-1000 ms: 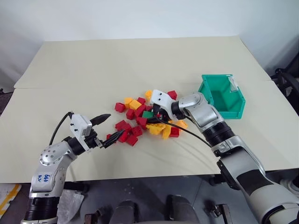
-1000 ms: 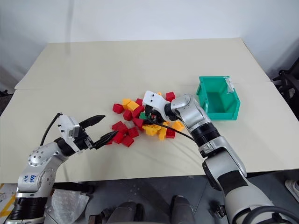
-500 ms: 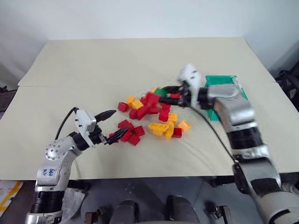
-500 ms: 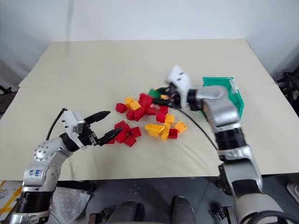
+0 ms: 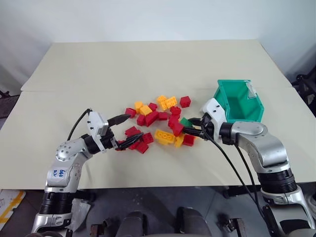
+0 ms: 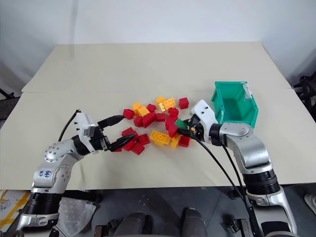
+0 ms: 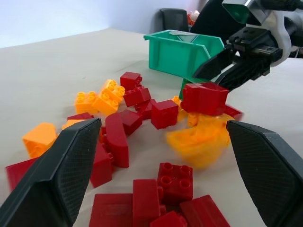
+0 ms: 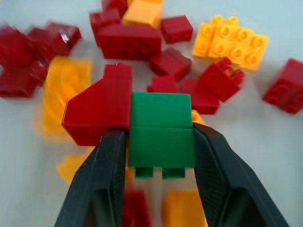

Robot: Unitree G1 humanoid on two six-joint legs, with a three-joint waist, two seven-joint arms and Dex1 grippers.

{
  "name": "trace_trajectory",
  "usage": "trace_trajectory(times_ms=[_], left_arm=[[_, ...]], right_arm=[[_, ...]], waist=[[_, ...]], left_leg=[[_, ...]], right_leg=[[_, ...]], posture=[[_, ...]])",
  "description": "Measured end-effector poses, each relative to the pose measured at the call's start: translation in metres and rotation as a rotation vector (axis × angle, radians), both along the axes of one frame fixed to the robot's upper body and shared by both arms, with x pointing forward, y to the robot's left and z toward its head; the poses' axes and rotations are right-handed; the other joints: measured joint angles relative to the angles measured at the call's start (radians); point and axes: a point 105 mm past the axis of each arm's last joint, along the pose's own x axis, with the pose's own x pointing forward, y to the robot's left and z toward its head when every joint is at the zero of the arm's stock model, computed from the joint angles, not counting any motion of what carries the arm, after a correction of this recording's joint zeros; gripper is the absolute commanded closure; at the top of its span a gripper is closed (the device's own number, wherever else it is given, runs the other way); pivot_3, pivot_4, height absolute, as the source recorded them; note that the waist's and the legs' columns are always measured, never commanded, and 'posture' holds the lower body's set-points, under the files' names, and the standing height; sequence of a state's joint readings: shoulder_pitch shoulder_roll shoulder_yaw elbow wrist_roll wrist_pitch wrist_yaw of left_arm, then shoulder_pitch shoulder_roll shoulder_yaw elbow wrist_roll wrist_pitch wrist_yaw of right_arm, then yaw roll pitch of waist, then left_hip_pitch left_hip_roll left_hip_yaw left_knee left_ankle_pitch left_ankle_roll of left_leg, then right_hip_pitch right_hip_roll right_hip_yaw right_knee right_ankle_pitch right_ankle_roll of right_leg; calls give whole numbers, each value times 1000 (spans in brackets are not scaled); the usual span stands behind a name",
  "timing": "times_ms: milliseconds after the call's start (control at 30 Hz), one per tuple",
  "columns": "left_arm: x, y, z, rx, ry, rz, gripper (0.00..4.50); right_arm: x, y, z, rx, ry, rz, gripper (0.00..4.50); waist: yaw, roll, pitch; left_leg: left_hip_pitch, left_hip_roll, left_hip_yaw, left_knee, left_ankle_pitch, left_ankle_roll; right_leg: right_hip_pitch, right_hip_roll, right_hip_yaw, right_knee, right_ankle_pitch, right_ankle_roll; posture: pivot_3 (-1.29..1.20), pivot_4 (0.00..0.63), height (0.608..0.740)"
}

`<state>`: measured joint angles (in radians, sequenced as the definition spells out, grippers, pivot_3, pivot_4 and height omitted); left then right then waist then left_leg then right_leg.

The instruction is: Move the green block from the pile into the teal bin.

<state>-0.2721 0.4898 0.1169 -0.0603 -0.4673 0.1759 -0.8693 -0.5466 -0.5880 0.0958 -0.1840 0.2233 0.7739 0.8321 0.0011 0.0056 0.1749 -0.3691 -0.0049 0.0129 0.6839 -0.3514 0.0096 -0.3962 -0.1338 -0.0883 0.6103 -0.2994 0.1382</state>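
Observation:
The green block (image 8: 161,135) is pinched between the two fingers of my right gripper (image 5: 190,127), which is shut on it. A red brick (image 8: 97,113) clings to the block's side. The gripper holds it low at the right edge of the pile (image 5: 158,118) of red and yellow-orange bricks, a short way in front of the teal bin (image 5: 232,85). The bin stands to the right, its hollow showing no bricks. My left gripper (image 5: 133,126) is open at the pile's left edge, fingers on either side of a few red bricks (image 7: 151,194).
The bricks lie spread over the middle of a beige table (image 5: 148,64). Bare tabletop runs behind the pile and to the far left. The table's front edge is close below both arms. My right arm's black cable (image 5: 224,158) trails over the table.
My right gripper has pulled the green block out of the heap's middle, swung up toward the bin, then down to the pile's right edge. Several bricks got scattered. My left gripper edged slightly toward the pile.

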Motion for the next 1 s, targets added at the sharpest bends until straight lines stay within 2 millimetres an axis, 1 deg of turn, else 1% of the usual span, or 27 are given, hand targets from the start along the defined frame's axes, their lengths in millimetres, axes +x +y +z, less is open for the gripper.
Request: trace_trajectory(times_ms=[100, 167, 233, 267, 333, 500, 700, 867, 1000], left_arm=[[-2, 4, -4, 1, 14, 12, 0], [-2, 5, -5, 0, 20, 19, 0], [-2, 4, -5, 0, 21, 20, 0], [-2, 5, -6, -1, 25, 24, 0], [-3, 6, -6, -1, 25, 26, 0], [-2, 7, -5, -3, 23, 33, 0], [-2, 7, -5, -4, 24, 31, 0], [-2, 7, -5, -4, 24, 29, 0], [-2, 6, -4, -4, 20, 27, 0]], right_arm=[[-2, 1, -2, -10, 9, 7, 2906], [-3, 4, -2, 0, 18, 14, 2176], [-4, 3, -8, -1, 57, 4, 1675], [-5, 5, -9, 6, 70, 18, 1334], [-11, 1, -15, -24, 109, 48, 1334], [-12, -16, -14, -73, 130, 46, 1334], [-7, -19, -12, -67, 123, 48, 1334], [2, -24, -8, -33, 125, 17, 1334], [9, -16, -6, 5, 133, 14, 1334]], waist=[[-2, 0, 0], [-3, 0, 0], [-3, -1, 0], [-3, 0, 0], [-3, -1, 0], [2, -1, 0], [-1, -1, 0], [1, -1, 0], [-2, -1, 0]], left_leg=[[1, 0, 0, 0, 0, 0], [1, 1, 0, 0, 0, 0], [1, 1, 0, 0, 0, 0], [1, 1, 0, 0, 0, 0], [0, 1, 0, 0, 0, 0], [0, 0, -1, 0, 0, 0], [0, 0, 0, 0, 0, 0], [0, 0, 0, 0, 0, 0], [0, 0, 0, 0, 0, 0]], right_leg=[[1, 0, 0, 0, 0, 0], [1, 1, 0, 0, 0, 0], [1, 1, 0, 0, 0, 0], [1, 1, 0, 0, 0, 0], [0, 1, 0, -1, 0, 0], [1, 0, -1, -2, 0, 0], [1, 0, -1, -2, 0, 0], [1, 0, -1, -2, 0, 0], [1, 0, -1, -1, 0, 0]], posture=[[0, 150, 740], [0, 150, 740], [0, 150, 740], [0, 150, 740], [0, 150, 740], [0, 150, 740], [0, 150, 740], [0, 150, 740], [0, 150, 740]])
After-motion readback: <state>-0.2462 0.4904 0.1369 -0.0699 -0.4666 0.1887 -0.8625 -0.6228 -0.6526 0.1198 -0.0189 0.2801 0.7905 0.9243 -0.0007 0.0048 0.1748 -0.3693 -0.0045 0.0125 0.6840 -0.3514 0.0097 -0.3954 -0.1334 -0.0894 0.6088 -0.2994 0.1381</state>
